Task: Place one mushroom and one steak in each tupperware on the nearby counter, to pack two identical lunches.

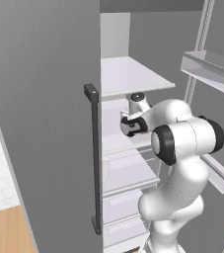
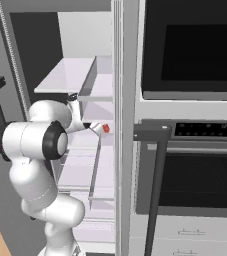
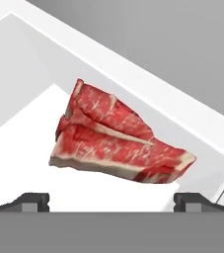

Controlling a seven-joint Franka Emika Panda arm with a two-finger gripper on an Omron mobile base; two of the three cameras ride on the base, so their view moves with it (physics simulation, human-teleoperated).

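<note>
Red steak (image 3: 114, 138) with pale fat edges lies on a white fridge shelf (image 3: 15, 168); it looks like two slabs, one overlapping the other. My gripper (image 3: 111, 198) is open just short of the meat, its fingertips (image 3: 32, 200) standing wide on either side with nothing between them. From the right base view the steak (image 2: 105, 128) is a small red patch just beyond my hand (image 2: 91, 126), inside the open fridge. A strip of tan wooden floor under white tiles sits at the lower left. The mushroom and the tupperware are out of view.
The open grey fridge door (image 1: 44, 123) with its dark handle (image 1: 94, 158) stands on my left. Door racks (image 1: 214, 74) jut out on the right. White shelves (image 2: 67, 75) lie above and below the hand. A black oven (image 2: 195, 165) with a bar handle flanks the fridge.
</note>
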